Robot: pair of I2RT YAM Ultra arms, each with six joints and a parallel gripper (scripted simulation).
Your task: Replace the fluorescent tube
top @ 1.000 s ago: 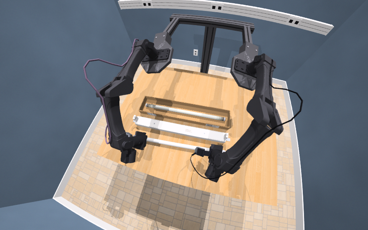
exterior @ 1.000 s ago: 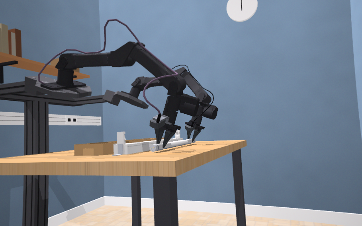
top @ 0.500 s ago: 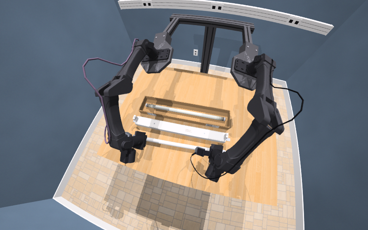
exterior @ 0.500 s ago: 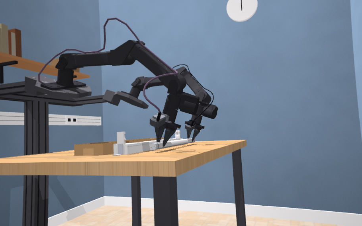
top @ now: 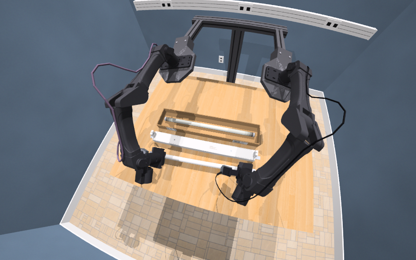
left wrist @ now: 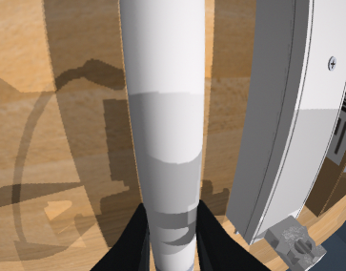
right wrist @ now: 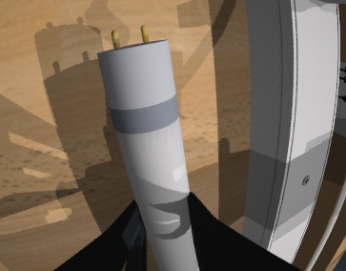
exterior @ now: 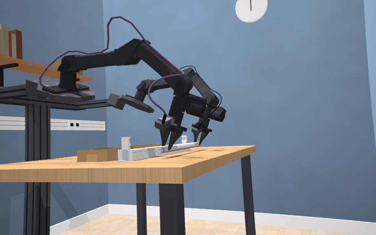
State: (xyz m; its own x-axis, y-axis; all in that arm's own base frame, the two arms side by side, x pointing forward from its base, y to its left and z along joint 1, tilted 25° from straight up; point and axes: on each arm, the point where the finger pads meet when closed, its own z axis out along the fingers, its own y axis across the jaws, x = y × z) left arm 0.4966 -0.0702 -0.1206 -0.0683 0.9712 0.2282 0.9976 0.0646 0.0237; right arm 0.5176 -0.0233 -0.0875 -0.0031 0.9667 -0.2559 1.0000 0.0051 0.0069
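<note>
The LED tube [top: 196, 162] [exterior: 180, 145] [left wrist: 164, 72] [right wrist: 145, 119] is white and lies low along the bench, in front of the empty white fixture [top: 202, 145] [exterior: 142, 152] [left wrist: 278, 119] [right wrist: 297, 119]. My right gripper [top: 158, 157] [exterior: 166, 145] [right wrist: 164, 205] is shut on the tube just inside the end whose grey band and two brass pins show. My left gripper [top: 232, 168] [exterior: 199, 141] [left wrist: 171, 209] is shut on the tube near its other end. The old fluorescent tube [top: 209, 126] lies flat in the brown carton [top: 203, 136] [exterior: 96, 154] behind the fixture.
A lampholder stands at each end of the fixture, one by the right gripper [top: 153, 133] [exterior: 125, 142] and one by the left gripper [top: 256, 156] [left wrist: 295, 240]. The carton sits wholly on the wooden bench [top: 186, 93] [exterior: 125, 170]. The arms' frame stands behind.
</note>
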